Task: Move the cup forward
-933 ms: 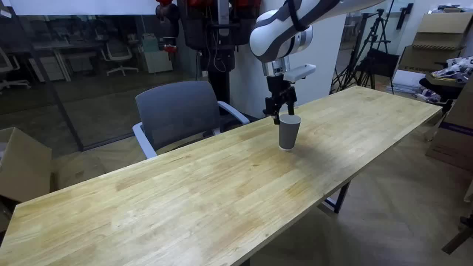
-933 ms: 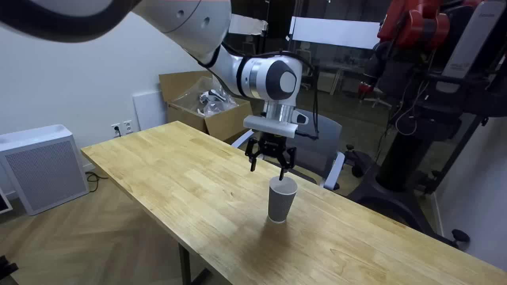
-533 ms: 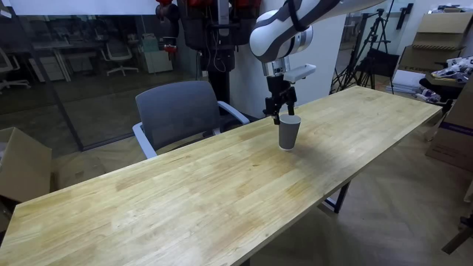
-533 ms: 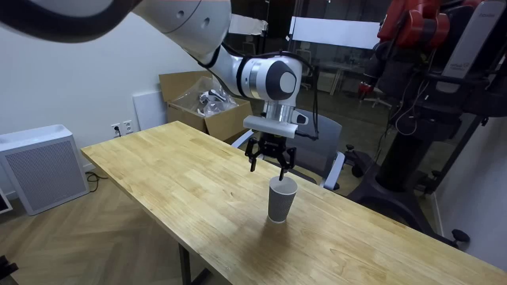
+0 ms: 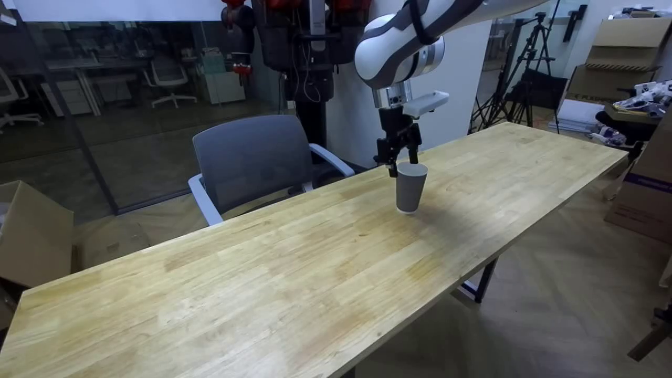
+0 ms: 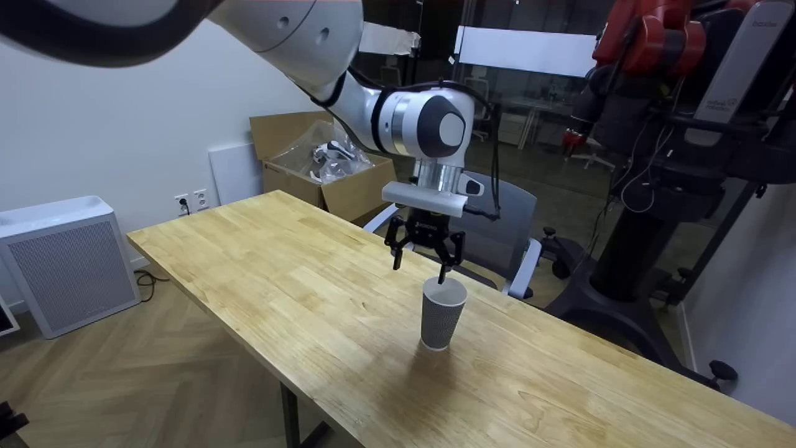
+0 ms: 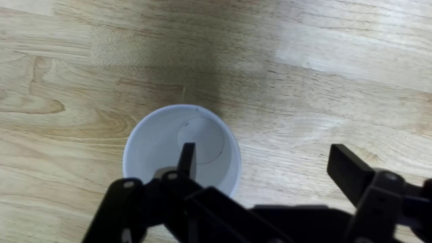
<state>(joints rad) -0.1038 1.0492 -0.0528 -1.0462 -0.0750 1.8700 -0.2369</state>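
Note:
The plain grey cup point(image 5: 411, 189) stands upright on the wooden table in both exterior views point(image 6: 440, 320). In the wrist view the cup point(image 7: 152, 148) shows from above with its pale inside and round bottom; it looks empty. My gripper point(image 5: 403, 165) is open and points down at about rim height, with nothing between its fingers. In an exterior view the gripper point(image 6: 419, 272) sits off to one side, one fingertip at the cup's rim. In the wrist view the gripper point(image 7: 262, 148) has its left finger over the cup's opening and its right finger over table; whether the left tip dips inside, I cannot tell.
The long wooden table point(image 5: 236, 294) carries the cup. A grey office chair point(image 5: 252, 157) stands against its far edge. A red and black robot point(image 6: 647, 186) stands behind. A cardboard box point(image 6: 354, 186) is beyond the table's end, and a white air purifier point(image 6: 74, 261) stands on the floor.

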